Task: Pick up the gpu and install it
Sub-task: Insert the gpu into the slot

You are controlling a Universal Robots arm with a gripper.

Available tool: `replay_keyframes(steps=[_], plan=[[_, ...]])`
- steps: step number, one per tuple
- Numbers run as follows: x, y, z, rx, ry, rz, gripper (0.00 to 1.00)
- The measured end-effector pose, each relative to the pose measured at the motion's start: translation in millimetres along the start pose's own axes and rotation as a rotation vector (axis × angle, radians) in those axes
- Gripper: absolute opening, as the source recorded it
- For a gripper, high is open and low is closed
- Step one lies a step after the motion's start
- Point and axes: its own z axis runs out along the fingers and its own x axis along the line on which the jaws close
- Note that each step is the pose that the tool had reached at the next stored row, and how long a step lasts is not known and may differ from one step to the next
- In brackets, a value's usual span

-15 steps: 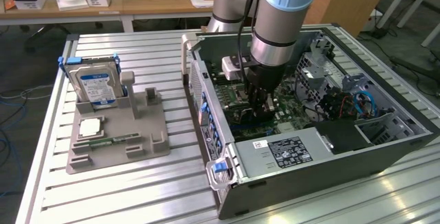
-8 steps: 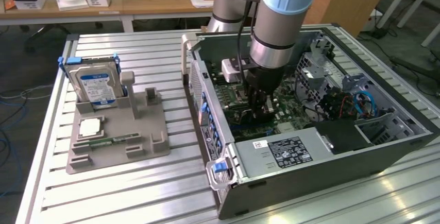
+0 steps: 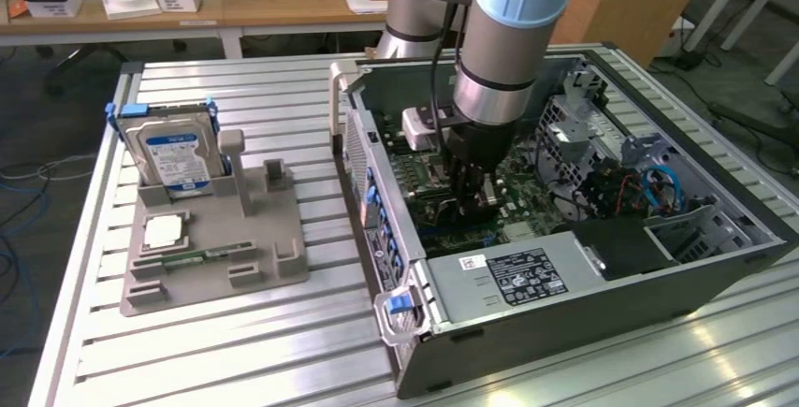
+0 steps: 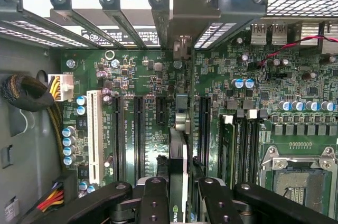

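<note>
My gripper [image 4: 179, 195] is down inside the open computer case [image 3: 525, 295], above the green motherboard [image 4: 142, 71]. It is shut on the gpu [image 4: 178, 150], a thin dark card seen edge-on between the black fingers [image 4: 153, 203]. The card stands upright over the black expansion slots [image 4: 138, 129], and its silver bracket [image 4: 185, 12] lies against the case's rear slot openings. From the exterior view, the gripper [image 3: 472, 199] hangs over the board's middle and the arm hides most of the card.
Beside the case, a grey holder [image 3: 268, 271] carries a blue-labelled hard drive [image 3: 175, 154], a processor chip [image 3: 165, 231] and a memory stick [image 3: 200, 257]. A white slot [image 4: 95, 129], a cable bundle [image 4: 24, 92] and the processor socket [image 4: 298, 182] flank the card.
</note>
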Motion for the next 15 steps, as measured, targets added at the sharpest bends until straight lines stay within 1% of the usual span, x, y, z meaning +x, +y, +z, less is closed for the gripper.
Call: replay_keyframes(steps=[15], plan=[[0.0,0.0,-0.2,0.0002,-0.0002,0.000,0.26]])
